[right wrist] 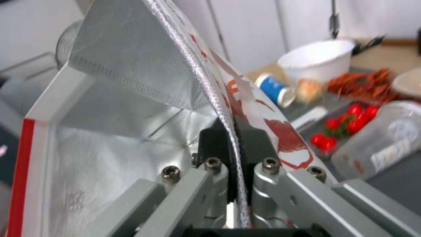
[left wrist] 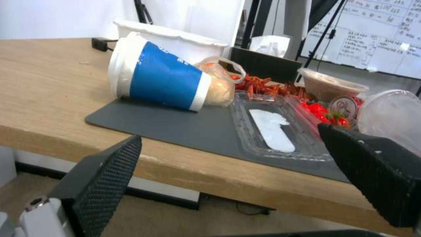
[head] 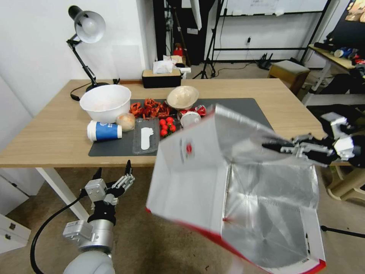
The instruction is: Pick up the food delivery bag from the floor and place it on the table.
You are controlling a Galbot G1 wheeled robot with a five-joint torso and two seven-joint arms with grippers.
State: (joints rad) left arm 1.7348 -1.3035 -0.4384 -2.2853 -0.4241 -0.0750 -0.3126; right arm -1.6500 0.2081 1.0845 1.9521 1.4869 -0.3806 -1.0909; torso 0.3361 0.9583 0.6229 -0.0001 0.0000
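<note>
Above the floor point(head: 159, 243), in front of the table's near edge, I have the food delivery bag point(head: 190, 179) hanging tilted, mouth open toward my head camera, foil lining showing. It is clear of the carpet and not yet on the table point(head: 49, 133).

Right end effector point(head: 283, 146): closed on the bag's upper rim. The right wrist view shows both black pads clamped on the thin foil-lined edge point(right wrist: 228, 131), one pad on each side of the wall.

Handling judgement: paper with foil lining, light, soft; the walls flex and the body swings and sags off a single pinch point. The rim could tear or slip if I jerk it. A better hold would probably be the handles or a folded corner, where the paper is doubled. I cannot tell whether anything is inside.

Left end effector point(head: 114, 179): low by the table's front edge, fingers spread wide, holding nothing.

Count: one bag. On the dark mat point(head: 114, 146): one white bowl point(head: 105, 102), one blue cup point(head: 103, 131) lying on its side, one clear plastic tray point(head: 145, 136), a cluster of small red tomatoes point(head: 166, 126). Behind: one desk lamp point(head: 85, 34), one tissue box point(head: 161, 78).
</note>
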